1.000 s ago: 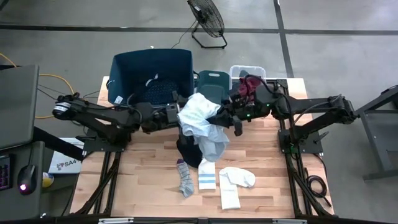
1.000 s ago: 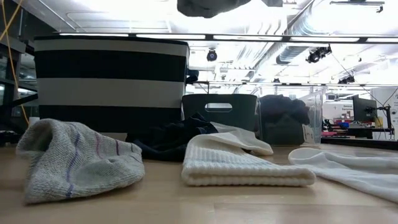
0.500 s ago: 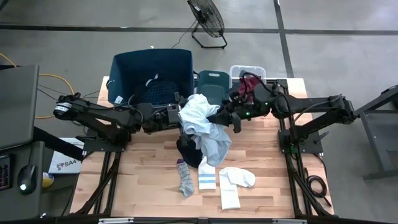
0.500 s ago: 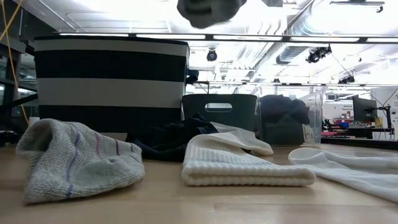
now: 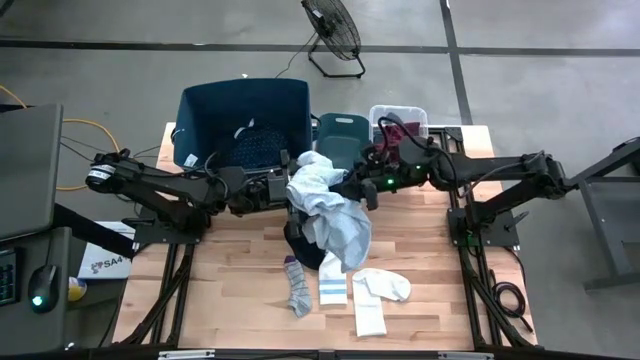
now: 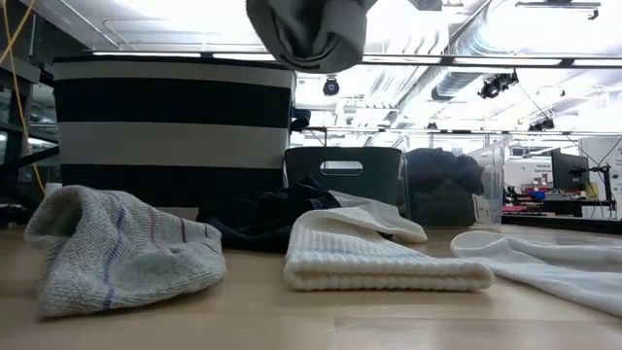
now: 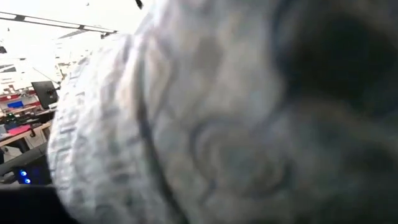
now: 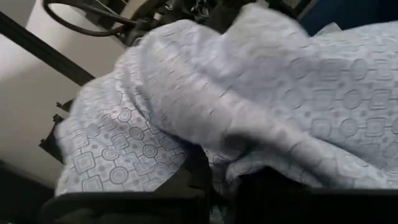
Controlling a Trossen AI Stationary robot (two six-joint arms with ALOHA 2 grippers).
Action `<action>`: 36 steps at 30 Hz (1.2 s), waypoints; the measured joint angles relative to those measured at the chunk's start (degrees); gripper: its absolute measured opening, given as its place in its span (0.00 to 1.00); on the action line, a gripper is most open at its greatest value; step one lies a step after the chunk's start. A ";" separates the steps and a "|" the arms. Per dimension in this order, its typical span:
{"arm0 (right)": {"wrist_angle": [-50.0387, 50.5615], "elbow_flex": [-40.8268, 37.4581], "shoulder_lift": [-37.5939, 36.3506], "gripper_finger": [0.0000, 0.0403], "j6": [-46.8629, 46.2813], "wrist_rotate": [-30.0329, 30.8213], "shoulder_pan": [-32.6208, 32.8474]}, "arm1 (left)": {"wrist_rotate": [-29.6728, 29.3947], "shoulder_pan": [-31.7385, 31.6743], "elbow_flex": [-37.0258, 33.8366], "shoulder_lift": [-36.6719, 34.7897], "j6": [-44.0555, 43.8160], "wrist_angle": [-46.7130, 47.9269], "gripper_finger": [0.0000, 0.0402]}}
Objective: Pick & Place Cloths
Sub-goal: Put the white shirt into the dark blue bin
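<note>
The large pale blue-white shirt (image 5: 330, 212) hangs bunched between my two grippers above the table's middle; its lower end (image 6: 306, 34) shows at the top of the low view, clear of the table. My left gripper (image 5: 287, 188) is at its left side and my right gripper (image 5: 362, 190) at its right side, the right one shut on it, the left one still closing. Shirt fabric (image 7: 217, 124) fills the left wrist view. A black cloth (image 5: 303, 245) lies on the table under the shirt. A grey striped sock (image 5: 297, 287) and white socks (image 5: 378, 290) lie nearer. My left gripper is closing on the shirt's left side (image 5: 297, 190), coming level from the table's left; the fabric hides the fingers. The shirt is lifted clear. My right gripper holds the shirt's right side (image 8: 205, 143), coming level from the table's right, on bunched fabric in several folds. The shirt hangs slack below.
The large blue bin (image 5: 195, 110) at the far edge holds a navy dotted cloth (image 5: 255, 148). Beside it stand a dark green bin (image 5: 340, 128) and a clear bin (image 5: 415, 112) with a maroon cloth (image 5: 395, 130). Bare wood lies at the table's near left.
My right gripper has come down a little and turned slightly. The shirt has bunched up between my grippers, and its lower end hangs lower in the low view than before.
</note>
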State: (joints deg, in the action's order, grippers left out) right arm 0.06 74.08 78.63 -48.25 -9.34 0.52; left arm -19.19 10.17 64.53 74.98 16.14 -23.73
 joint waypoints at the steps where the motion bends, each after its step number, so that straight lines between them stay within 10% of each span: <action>1: -0.21 0.00 0.18 0.07 -0.03 -0.07 -0.03 | -0.03 0.00 0.00 -0.02 0.00 0.02 0.75; 12: -1.50 -0.11 0.56 0.08 0.28 -0.80 -0.03 | -2.29 0.07 0.15 -0.47 -0.42 0.55 0.26; 25: 5.42 -0.11 -2.19 0.48 4.51 -2.36 -1.14 | -1.22 -0.02 0.15 -2.76 0.07 5.17 0.24; 36: 9.93 0.02 -8.52 0.53 5.05 -3.92 -3.65 | -16.52 -0.07 -0.04 -10.68 3.31 12.28 0.23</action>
State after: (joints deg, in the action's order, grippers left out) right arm 9.99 74.11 70.11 -43.20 -13.26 -3.14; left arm -35.71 10.11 64.49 64.30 19.45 -11.44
